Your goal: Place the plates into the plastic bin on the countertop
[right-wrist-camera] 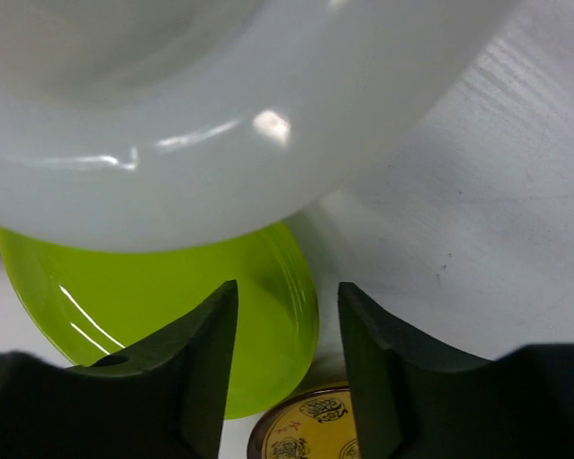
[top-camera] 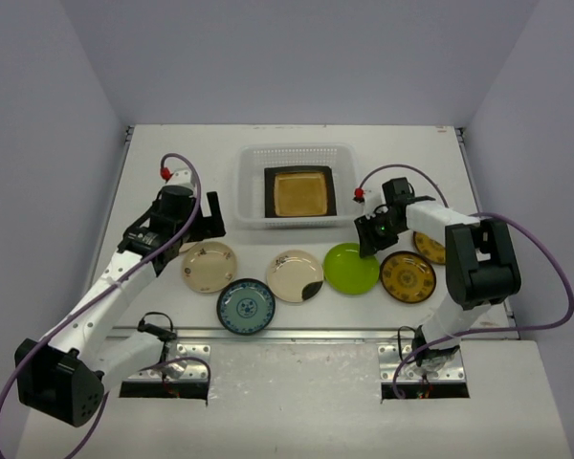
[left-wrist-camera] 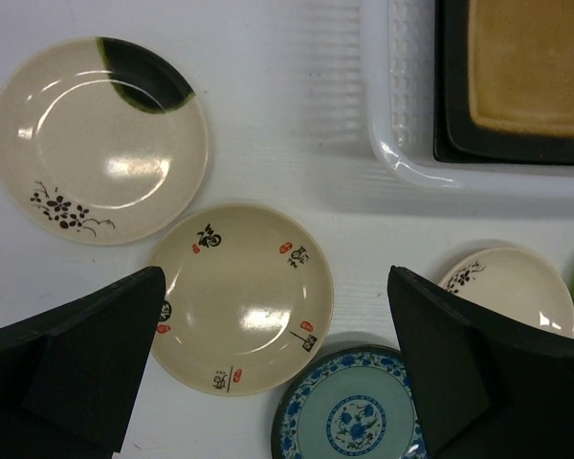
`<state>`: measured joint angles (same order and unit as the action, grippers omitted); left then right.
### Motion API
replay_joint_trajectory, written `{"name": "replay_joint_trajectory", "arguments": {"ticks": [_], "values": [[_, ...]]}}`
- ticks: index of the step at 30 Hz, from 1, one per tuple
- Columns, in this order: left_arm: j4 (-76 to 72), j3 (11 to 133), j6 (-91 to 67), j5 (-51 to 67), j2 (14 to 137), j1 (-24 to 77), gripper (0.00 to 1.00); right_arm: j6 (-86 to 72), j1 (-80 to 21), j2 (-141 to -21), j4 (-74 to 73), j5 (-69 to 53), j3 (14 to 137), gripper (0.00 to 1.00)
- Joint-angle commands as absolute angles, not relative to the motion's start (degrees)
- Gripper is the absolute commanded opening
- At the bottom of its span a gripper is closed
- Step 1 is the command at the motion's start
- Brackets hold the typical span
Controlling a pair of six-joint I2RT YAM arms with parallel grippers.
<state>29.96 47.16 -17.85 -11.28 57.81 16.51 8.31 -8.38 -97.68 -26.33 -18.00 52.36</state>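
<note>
- Right wrist view is showing the lime green plate lying flat on the countertop. Its far edge is disappearing behind the rounded corner of the plastic bin.
- The right gripper is reaching low over it with its fingers standing apart and gripping nothing. The plate's rim is sitting in the gap between them.
- To my eye this is looking like the pick of that plate. One finger should be going inside the lip and the other outside before they close.
- The lip is looking shallow and glossy, so the pinch is probably needing to be firm and square, or the plate may be sliding out.
- The brown-yellow patterned plate is lying just beside the green one's near edge, so the outer finger is wanting care not to be nudging it.
- The bin wall is standing right beside the grasp, so the plate should be rising above that wall before crossing over.
- The amber square plate is already lying in the bin, so the green one is likely landing on top of it.
- The left gripper is hovering with its fingers wide apart over a cream plate, holding nothing. It is better waiting while the right arm is working at the bin.
</note>
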Motion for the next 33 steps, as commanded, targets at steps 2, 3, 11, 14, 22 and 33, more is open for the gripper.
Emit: {"name": "replay_joint_trajectory", "arguments": {"ticks": [2, 3, 11, 14, 22, 33], "values": [[26.54, 47.31, -16.70, -12.61, 55.52, 16.81, 1.00, 9.71, -8.44, -97.73, -22.26, -14.76, 52.87, 0.38], [26.56, 47.35, -16.70, -12.48, 55.44, 16.87, 1.00, 9.52, -8.44, -97.76, -22.04, -14.01, 52.71, 0.35], [26.44, 47.09, -16.70, -12.22, 55.08, 16.87, 1.00, 6.42, -8.45, -96.18, -21.52, -9.36, 52.09, 0.11], [26.54, 47.20, -16.70, -12.37, 55.28, 16.87, 1.00, 5.49, -8.44, -95.22, -22.04, -11.26, 52.22, 0.04], [26.58, 47.11, -16.79, -12.74, 55.02, 16.83, 1.00, 2.53, -8.35, -91.26, -22.57, -19.55, 50.98, 0.00], [26.54, 47.16, -17.05, -12.83, 55.19, 16.87, 1.00, 2.14, -6.88, -84.40, -29.85, -20.98, 52.76, 0.00]]}}
